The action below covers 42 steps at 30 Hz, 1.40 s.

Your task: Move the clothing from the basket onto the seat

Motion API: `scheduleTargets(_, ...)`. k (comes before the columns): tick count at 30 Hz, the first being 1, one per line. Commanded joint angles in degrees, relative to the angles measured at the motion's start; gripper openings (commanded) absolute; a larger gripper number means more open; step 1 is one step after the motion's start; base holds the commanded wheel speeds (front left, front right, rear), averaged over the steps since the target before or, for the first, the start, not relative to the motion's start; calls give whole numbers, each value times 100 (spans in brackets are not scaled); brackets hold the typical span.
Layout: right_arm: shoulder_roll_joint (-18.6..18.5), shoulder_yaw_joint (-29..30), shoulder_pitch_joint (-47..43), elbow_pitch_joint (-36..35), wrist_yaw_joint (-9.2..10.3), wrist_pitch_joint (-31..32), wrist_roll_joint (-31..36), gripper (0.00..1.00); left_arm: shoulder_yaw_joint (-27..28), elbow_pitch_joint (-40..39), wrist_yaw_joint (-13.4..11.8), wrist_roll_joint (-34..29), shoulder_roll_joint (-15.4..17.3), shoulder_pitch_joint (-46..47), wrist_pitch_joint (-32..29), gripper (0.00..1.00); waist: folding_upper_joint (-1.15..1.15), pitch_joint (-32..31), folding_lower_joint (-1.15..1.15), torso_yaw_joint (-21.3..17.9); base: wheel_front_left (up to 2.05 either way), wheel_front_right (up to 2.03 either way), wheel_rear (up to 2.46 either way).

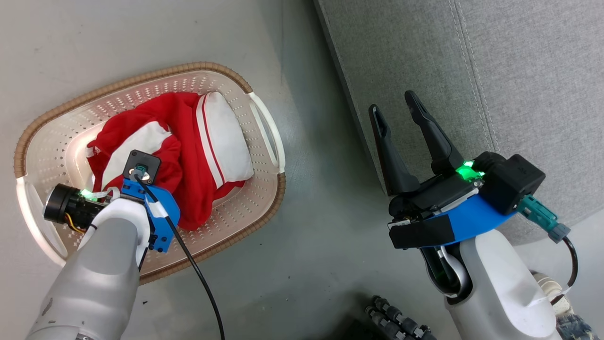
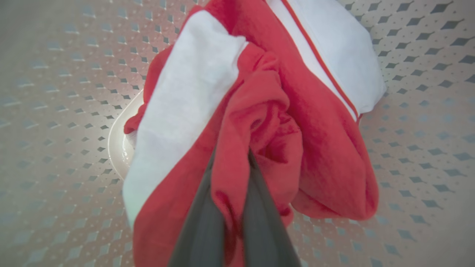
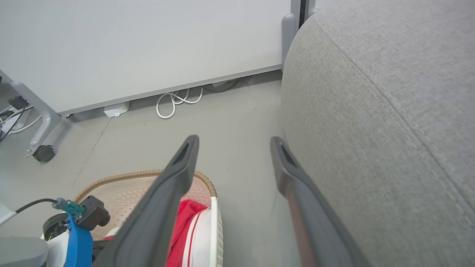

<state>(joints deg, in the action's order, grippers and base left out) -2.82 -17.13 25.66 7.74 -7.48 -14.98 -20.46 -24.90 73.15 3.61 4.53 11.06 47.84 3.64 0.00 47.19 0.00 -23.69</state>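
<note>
Clothing (image 2: 319,122) pinched in left claw (image 2: 232,155), bunched inside basket (image 1: 141,78).

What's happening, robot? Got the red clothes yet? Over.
Left end effector shut on clothing, down in basket. Right end effector open, empty, by seat edge. Clothing not yet on seat.

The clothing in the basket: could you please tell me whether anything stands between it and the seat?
The clothing lies inside the basket, so its wall comes first. Beyond is bare floor, where the right gripper hangs, jaws open, at the edge of the seat, possibly across the path.
</note>
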Motion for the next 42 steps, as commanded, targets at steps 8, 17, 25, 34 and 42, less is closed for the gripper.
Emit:
scheduleTargets(8, -12, 2, 113, 52, -3, -30, 81, 100, -50, 29, 178, 113, 129, -15, 100, 0, 0, -83, 0, 39, 0, 0, 0)
scheduleTargets(17, -13, 102, 17, 391, -3, -27, 369, 100, -114, 46, 282, 257, -20, -145, 357, 0, 0, -593, 0, 233, 0, 0, 0)
scheduleTargets(25, -14, 290, -179, 901, -3, -25, 848, 100, -265, 57, 340, 353, -402, -314, 625, 0, 0, -1500, 0, 568, 0, 0, 0)
scheduleTargets(34, -17, 462, -456, 1394, -3, 101, 1219, 100, -531, -62, 368, 478, -805, -569, 835, 0, 0, -2662, 0, 947, 0, 0, 0)
scheduleTargets(42, -17, 623, -925, 1490, -3, 322, 1423, 100, -1162, -888, 385, 1043, -820, -1015, 855, 0, 0, -3552, 0, 1205, 0, 0, 0)
